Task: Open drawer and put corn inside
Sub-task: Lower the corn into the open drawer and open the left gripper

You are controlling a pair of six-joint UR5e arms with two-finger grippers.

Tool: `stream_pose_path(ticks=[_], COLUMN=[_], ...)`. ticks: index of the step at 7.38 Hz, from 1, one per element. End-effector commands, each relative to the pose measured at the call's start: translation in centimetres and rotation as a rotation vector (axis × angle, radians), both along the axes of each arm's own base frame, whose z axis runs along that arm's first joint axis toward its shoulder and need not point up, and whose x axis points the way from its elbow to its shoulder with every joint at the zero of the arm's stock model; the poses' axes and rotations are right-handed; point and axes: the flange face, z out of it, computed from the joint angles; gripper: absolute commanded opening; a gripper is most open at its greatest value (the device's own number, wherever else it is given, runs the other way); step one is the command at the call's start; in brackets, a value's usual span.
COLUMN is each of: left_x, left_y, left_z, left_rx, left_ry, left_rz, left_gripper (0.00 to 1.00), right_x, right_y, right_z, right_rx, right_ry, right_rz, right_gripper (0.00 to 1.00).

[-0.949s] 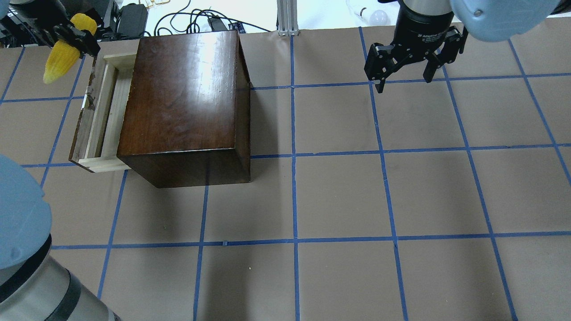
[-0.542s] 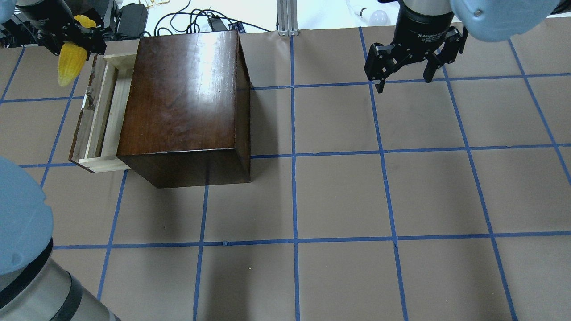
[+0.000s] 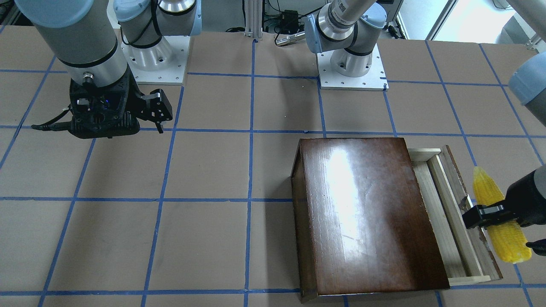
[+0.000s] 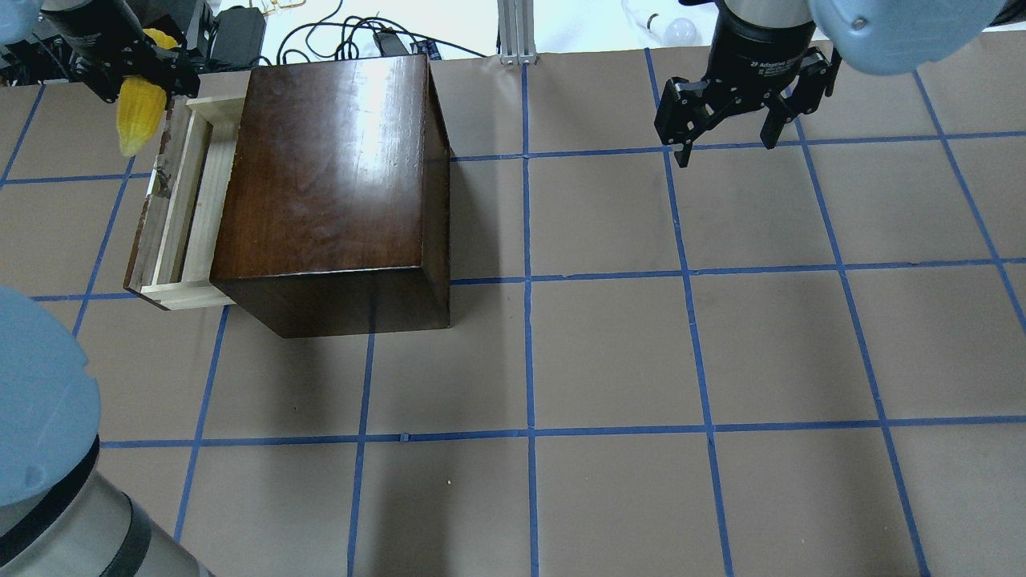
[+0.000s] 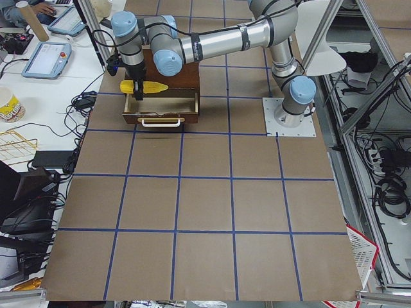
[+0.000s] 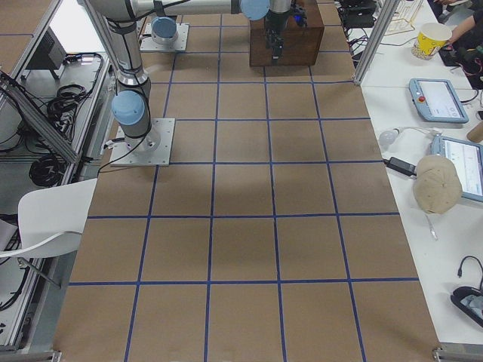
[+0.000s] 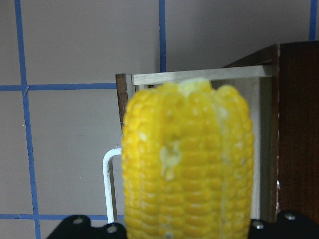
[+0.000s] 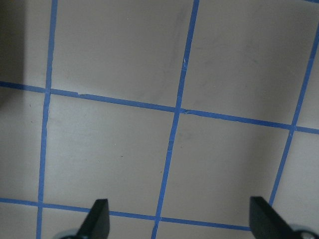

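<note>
The corn (image 3: 487, 187) is off the table, pinched across its middle by the left gripper (image 3: 502, 221), whose jaws are pressed against its sides. It is at the left end of the scene, beside the open drawer (image 3: 443, 221). Note the long axis: the cob runs parallel to the drawer's dark front panel (image 3: 464, 183), that is, along the length of the exposed pine tray, with the tapered end toward the robot. In the two fixed top views the cob appears just outside the front panel, on the side away from the cabinet (image 3: 362, 213). In the left wrist view the tray shows directly behind the cob, with the white handle (image 7: 106, 184) off to the left. Because the cob is raised, you cannot fix the exact overlap from these views. Only a narrow strip of tray is exposed between panel and cabinet, so judge the coming move as a small shift toward the cabinet and a descent, with the cob kept parallel to the panel. The right gripper (image 4: 728, 151) hangs well apart at the far right, jaws spread and empty, so the left arm is the nearer one.
</note>
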Motion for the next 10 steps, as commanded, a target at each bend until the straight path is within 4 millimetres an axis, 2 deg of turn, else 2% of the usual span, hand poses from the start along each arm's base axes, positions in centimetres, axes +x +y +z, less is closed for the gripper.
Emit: stream_pose_path(ticks=[1, 4, 7, 10], left_x=[-0.1, -0.4, 0.0, -0.2], left_y=[-0.1, 0.8, 2.0, 3.1], left_z=[-1.2, -2.5, -4.8, -6.2], left_rx=[0.011, 0.044, 0.098, 0.133], left_ry=[0.008, 0.017, 0.024, 0.036], left_rz=[0.086, 0.073, -0.077, -0.075], left_gripper=[0.00, 0.00, 0.00, 0.00], right_x=[0.0, 0.0, 0.0, 0.0], right_y=[0.0, 0.0, 0.0, 0.0], right_z=[0.0, 0.0, 0.0, 0.0], right_rx=[0.000, 0.000, 0.000, 0.000], right_ry=[0.000, 0.000, 0.000, 0.000], right_rz=[0.000, 0.000, -0.002, 0.000], right_gripper=[1.00, 1.00, 1.00, 1.00])
